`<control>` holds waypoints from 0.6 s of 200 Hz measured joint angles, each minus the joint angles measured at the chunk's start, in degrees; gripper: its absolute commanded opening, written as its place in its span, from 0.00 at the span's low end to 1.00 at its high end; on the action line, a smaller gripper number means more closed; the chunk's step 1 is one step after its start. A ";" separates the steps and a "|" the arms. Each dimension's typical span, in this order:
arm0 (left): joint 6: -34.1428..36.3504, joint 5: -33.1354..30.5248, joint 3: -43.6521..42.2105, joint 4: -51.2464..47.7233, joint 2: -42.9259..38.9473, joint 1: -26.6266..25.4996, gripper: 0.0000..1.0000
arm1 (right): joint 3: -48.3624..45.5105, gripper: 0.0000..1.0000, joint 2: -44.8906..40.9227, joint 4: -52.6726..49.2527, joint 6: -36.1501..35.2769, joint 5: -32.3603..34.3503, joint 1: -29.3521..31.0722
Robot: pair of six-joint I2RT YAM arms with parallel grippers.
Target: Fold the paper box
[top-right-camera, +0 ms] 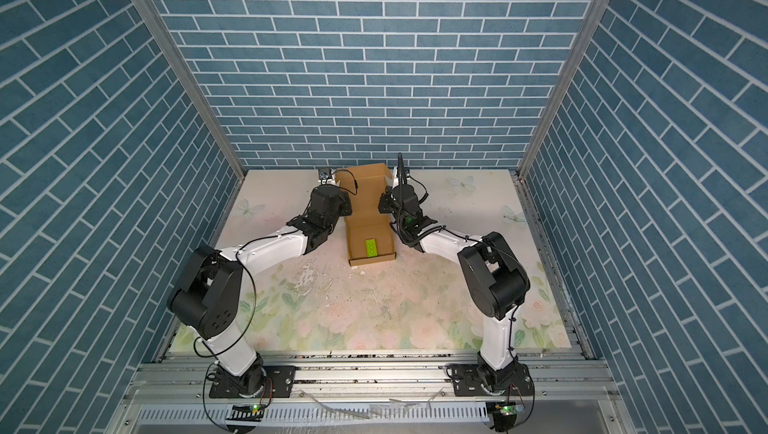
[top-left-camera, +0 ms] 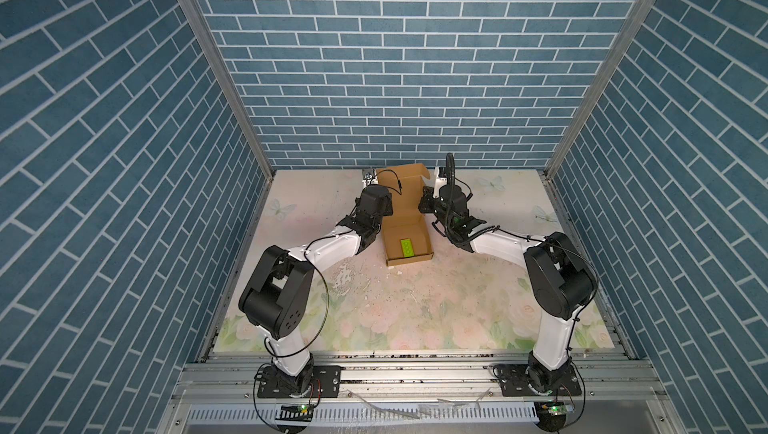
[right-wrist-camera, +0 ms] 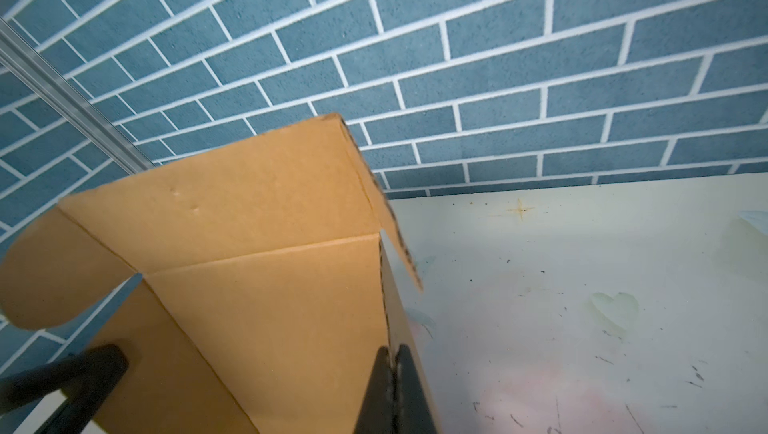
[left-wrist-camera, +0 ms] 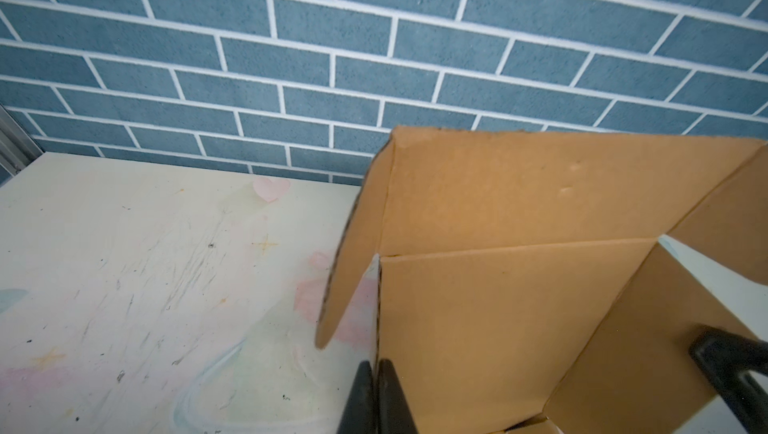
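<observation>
- A plain brown paper box sits at the far middle of the flowered table. Its tray is open, its lid stands upright, and a green brick lies inside.
- The back wall is close behind the lid, with bare table at both sides and in front.
- Both arms reach forward with elbows out. The left gripper pinches the lid's left edge and the right gripper pinches its right edge.

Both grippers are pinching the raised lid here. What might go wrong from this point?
1. The left gripper and right gripper pinch only thin lid edges of the paper box; either could slip.
2. The side flap angles outward and may land outside the tray instead of tucking in.
</observation>
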 measured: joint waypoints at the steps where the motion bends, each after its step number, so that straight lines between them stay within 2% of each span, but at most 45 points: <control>1: 0.00 -0.02 -0.04 0.13 -0.02 -0.02 0.08 | -0.04 0.00 0.00 0.15 0.00 0.00 0.00; 53: 0.96 -1.38 -3.87 8.63 -0.63 -0.83 0.08 | -3.52 0.00 0.13 9.81 -0.09 -0.46 0.42; 120: 1.62 -1.86 -7.63 14.40 -0.74 -1.97 0.09 | -9.22 0.00 0.39 18.47 -1.64 -1.05 0.76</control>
